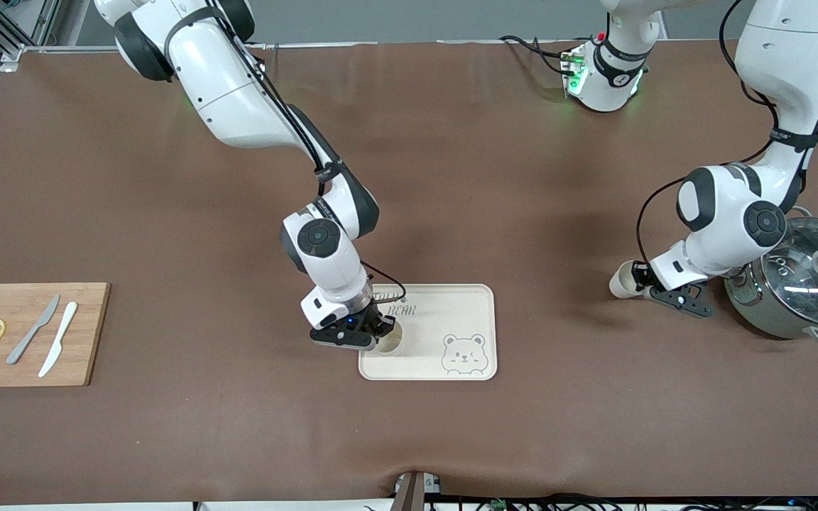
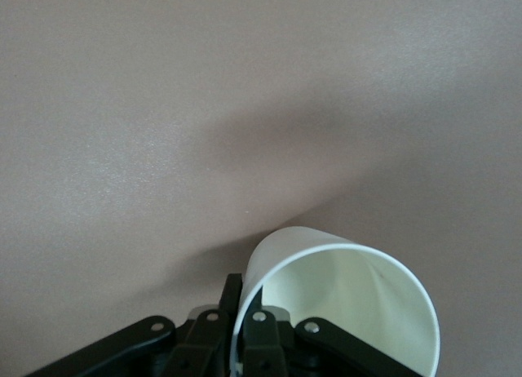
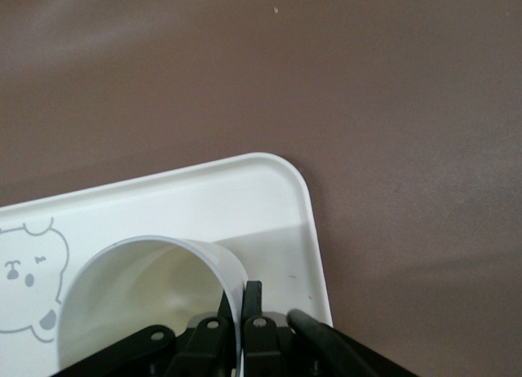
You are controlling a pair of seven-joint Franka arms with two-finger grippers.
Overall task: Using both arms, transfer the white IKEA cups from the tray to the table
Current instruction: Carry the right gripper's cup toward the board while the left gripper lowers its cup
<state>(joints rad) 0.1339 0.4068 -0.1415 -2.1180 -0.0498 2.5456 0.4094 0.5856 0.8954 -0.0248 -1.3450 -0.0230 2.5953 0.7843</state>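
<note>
Brown table, right gripper clamping cup on tray, left gripper clamping second cup

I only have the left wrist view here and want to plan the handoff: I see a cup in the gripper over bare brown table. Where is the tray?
Observer: The tray lies mid-table, toward the right arm's end from your left gripper.
Operator: Is the other cup placed?
Observer: It is over the tray's corner, rim pinched by the right gripper.
Operator: Anything near my arm?
Observer: A lidded pot stands right beside your gripper, which holds your cup about upright.
</note>
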